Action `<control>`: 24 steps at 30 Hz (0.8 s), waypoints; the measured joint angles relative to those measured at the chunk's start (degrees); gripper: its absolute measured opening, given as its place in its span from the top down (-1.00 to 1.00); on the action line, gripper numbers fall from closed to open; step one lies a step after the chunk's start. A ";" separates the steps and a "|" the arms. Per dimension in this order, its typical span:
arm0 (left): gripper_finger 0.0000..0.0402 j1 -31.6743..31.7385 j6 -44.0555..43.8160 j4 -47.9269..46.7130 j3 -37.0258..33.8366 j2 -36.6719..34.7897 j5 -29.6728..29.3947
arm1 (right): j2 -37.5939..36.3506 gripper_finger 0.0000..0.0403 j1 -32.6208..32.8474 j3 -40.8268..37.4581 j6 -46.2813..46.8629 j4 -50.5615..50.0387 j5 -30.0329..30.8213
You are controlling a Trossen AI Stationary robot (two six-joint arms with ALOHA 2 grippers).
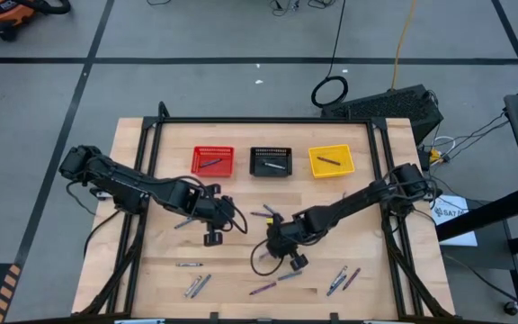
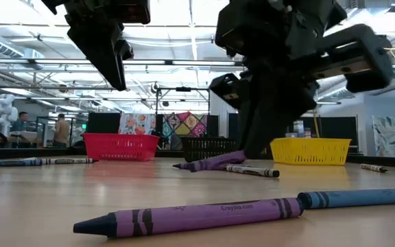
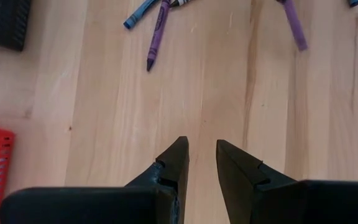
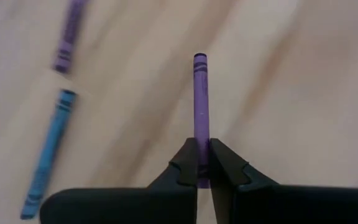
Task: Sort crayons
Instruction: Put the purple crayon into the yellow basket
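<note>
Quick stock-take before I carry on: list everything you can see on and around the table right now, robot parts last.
Red basket: one, far left of the basket row, a crayon inside.
Black basket: one, middle, a crayon inside.
Yellow basket: one, far right, a crayon inside.
Loose crayons: about a dozen, purple, blue and grey, scattered mid-table and along the near edge.
Purple crayon: one, pinched in the right gripper.
Table: one, light wood with a black frame.
Left gripper: open, empty, above bare wood left of centre.
Right gripper: shut on the purple crayon, near centre.
</note>
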 joint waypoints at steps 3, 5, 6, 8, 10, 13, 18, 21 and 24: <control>0.59 0.00 0.04 -2.22 0.00 0.01 -0.34 | -2.32 1.00 -0.92 0.23 4.35 -1.45 2.70; 0.59 0.00 0.04 -3.80 0.00 -0.01 -0.39 | -4.28 1.00 -1.56 0.27 6.71 -2.48 2.78; 0.59 0.00 0.04 -4.31 0.00 -0.01 -0.41 | -5.49 1.00 -1.85 0.27 7.73 -2.87 3.04; 0.59 0.00 0.54 -4.74 0.00 0.01 -0.83 | -7.62 1.00 -2.29 0.29 8.97 -3.79 4.46; 0.59 0.00 2.17 -4.62 0.00 0.01 -1.15 | -10.05 1.00 -2.61 0.29 9.34 -5.84 7.29; 0.59 0.00 3.67 -4.64 0.00 0.01 -1.89 | -13.40 1.00 -3.39 0.30 10.12 -10.44 12.14; 0.59 0.00 5.71 -4.62 0.00 0.01 -4.94 | -18.28 1.00 -5.70 0.29 12.70 -18.50 18.53; 0.59 0.24 5.93 -4.62 0.00 0.01 -6.15 | -20.61 1.00 -7.72 0.29 13.54 -22.44 21.12; 0.59 0.99 5.95 -4.75 0.00 0.01 -6.28 | -22.91 1.00 -10.04 -0.18 14.30 -24.47 22.08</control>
